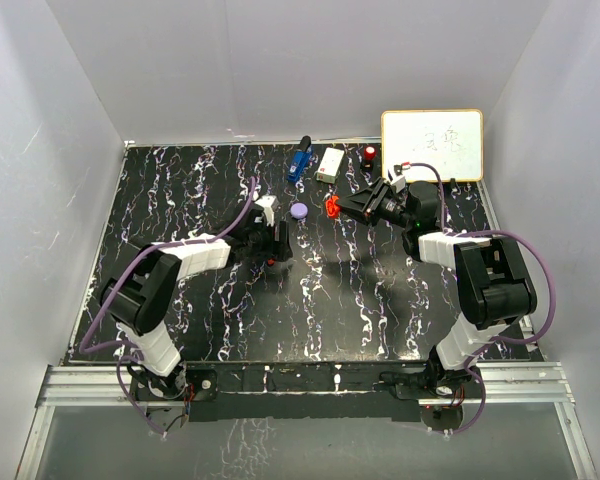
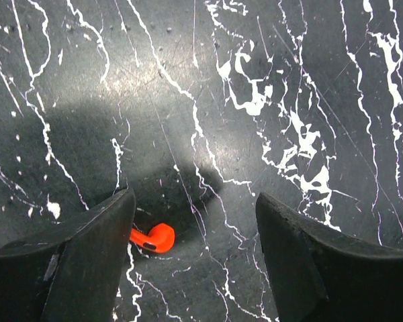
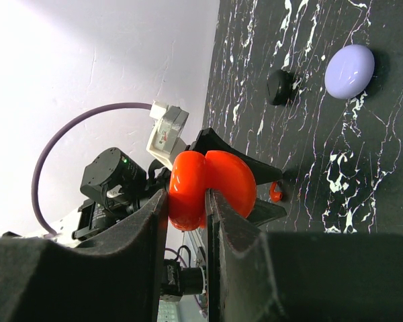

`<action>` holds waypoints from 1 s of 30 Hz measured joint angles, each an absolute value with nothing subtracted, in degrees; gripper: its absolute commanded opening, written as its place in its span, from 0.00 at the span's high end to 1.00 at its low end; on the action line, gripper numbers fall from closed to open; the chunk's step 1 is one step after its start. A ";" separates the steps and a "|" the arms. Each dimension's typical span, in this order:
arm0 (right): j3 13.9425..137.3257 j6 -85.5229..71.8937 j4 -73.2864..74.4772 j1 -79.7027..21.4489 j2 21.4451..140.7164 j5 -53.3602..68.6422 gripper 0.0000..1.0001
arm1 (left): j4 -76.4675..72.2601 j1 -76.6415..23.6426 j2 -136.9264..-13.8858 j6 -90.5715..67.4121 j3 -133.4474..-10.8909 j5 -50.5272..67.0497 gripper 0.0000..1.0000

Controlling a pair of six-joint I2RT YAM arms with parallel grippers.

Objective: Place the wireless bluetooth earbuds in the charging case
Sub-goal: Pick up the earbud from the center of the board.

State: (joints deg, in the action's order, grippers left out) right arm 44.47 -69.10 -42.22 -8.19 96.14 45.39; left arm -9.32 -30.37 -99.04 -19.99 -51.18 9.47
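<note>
A black marble-patterned tabletop (image 1: 380, 300) veined with white fills the top view. Plain white walls (image 1: 280, 60) close it in at 9, 12 and 3 o'clock. A wood-framed whiteboard (image 1: 432, 145) leans at 1 o'clock, its faint dark scribbles too small to read. The right gripper (image 3: 188, 204) is clamped on the round red-orange charging case (image 3: 215, 181). It holds the case off the surface, and two rounded lobes of the case bulge past the fingers. The left gripper (image 2: 195, 198) hovers low over the tabletop with its jaws spread wide apart and gripping nothing. At the 12 o'clock edge lie a blue cylindrical object (image 1: 300, 158), a small white box (image 1: 330, 165) and a small red-and-dark item (image 1: 369, 155), with no label legible on any of them. A lilac round puck (image 3: 350, 70) rests near mid-table. A small black rounded object (image 3: 280, 87) sits a short way from it. The tiny red-orange earbud (image 2: 154, 238) lies flat on the tabletop between the left gripper's fingers, close against the one at 9 o'clock in the wrist view. Its long axis runs 9 to 3 o'clock there, the stem toward 9 and the bulb toward 3.
</note>
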 measured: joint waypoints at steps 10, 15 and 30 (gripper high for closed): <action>44.47 -69.17 -42.24 -8.19 96.14 45.41 1.00 | -4.27 -30.37 -96.84 -20.84 -50.68 8.27 0.30; 44.47 -69.21 -42.26 -8.19 96.14 45.41 1.00 | -2.92 -30.39 -95.74 -21.34 -49.98 8.21 0.30; 44.47 -69.32 -42.65 -8.19 96.14 45.41 1.00 | -2.35 -32.38 -94.32 -22.15 -48.66 7.31 0.32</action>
State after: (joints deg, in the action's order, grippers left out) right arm 44.47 -69.32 -42.65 -8.19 96.14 45.41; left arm -2.35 -32.38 -94.32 -22.15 -48.66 7.31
